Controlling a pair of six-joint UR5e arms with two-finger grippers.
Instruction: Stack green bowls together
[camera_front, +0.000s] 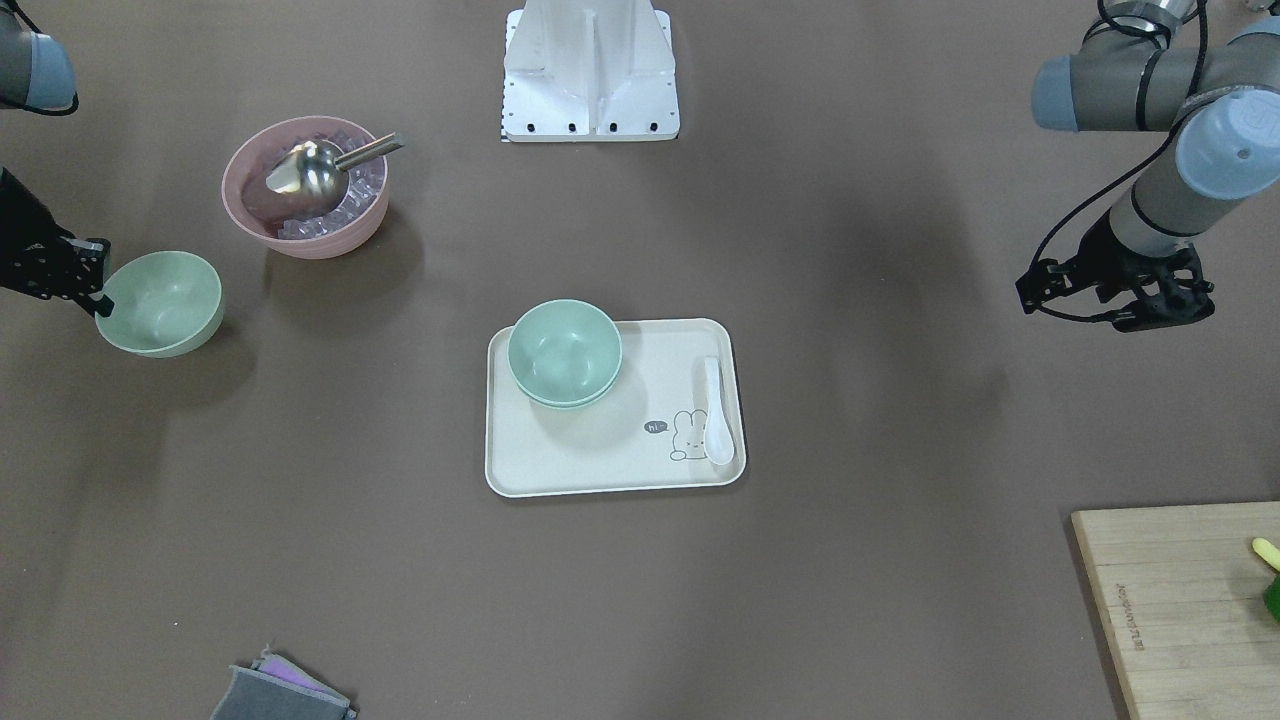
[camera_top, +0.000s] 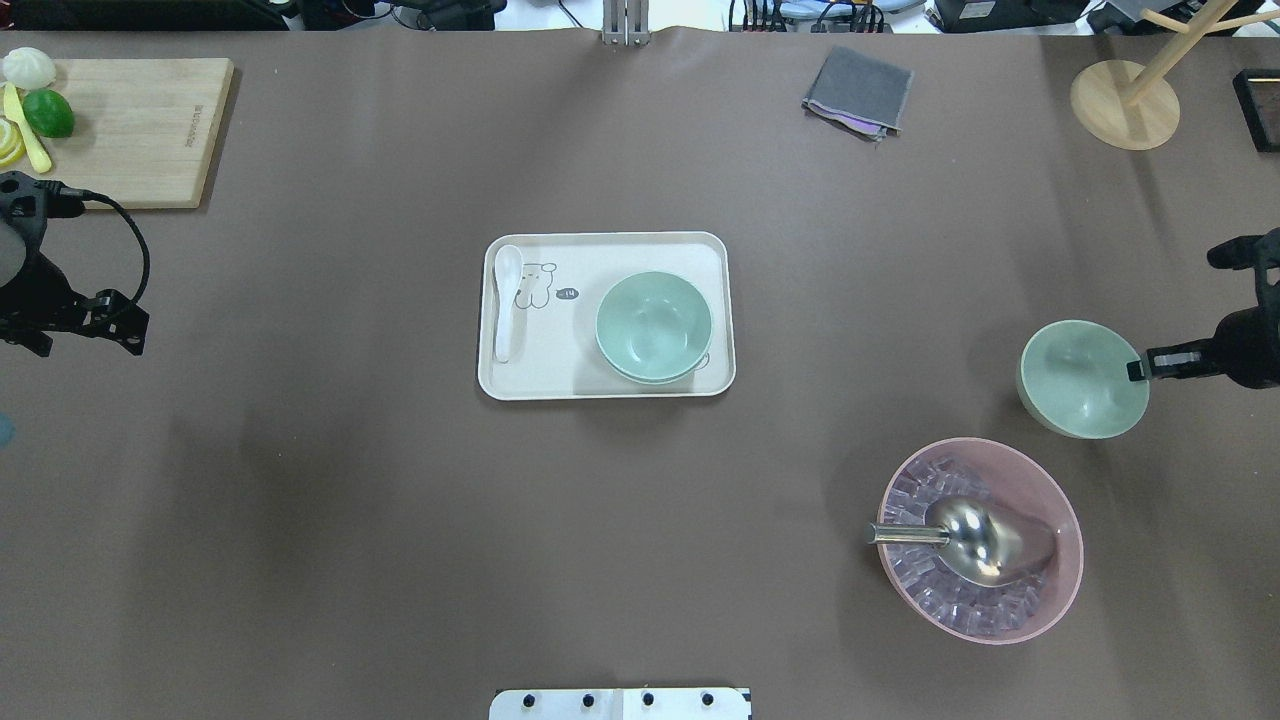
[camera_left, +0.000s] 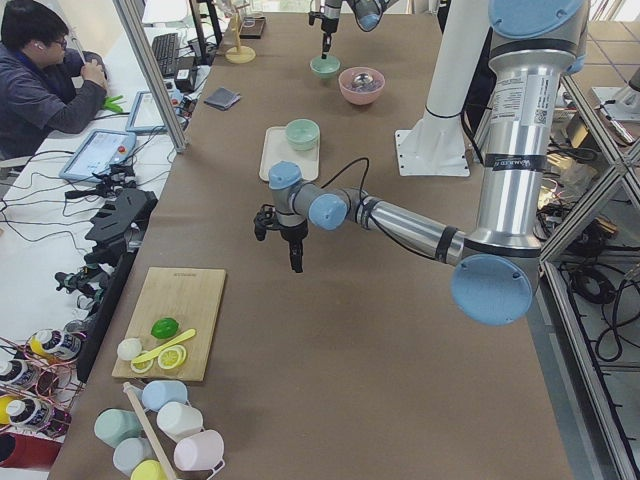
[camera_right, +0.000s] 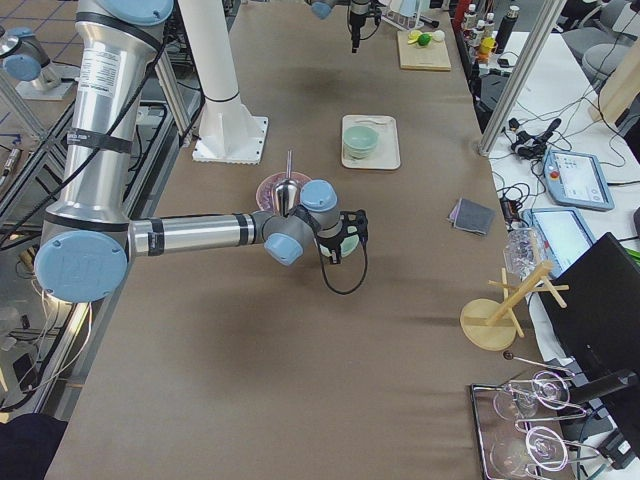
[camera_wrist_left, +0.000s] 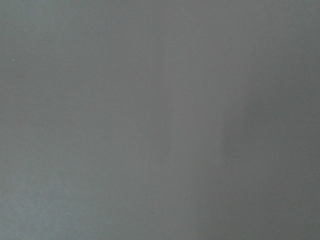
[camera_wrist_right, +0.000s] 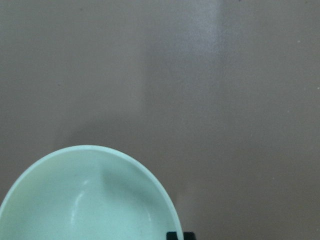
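Right hand, out over the bench on the robot's right: fingers clamped on the rim of the third green bowl, one finger inside the rim, one outside. The bowl is upright, mouth up. I cannot tell whether its base touches the bench.

Just beside it, nearer the robot: pink bowl holding clear cubes and a metal scoop.

Mid-bench: cream tray. The two green bowls sit nested on the tray's end nearer the right arm. A white spoon lies along the opposite end, apart from the bowls.

Left hand: holds nothing, hangs over bare bench well away from the tray, pointing down. Its fingers are parted.

Also noted: cutting board with fruit at the far left corner; grey cloth at the far edge.
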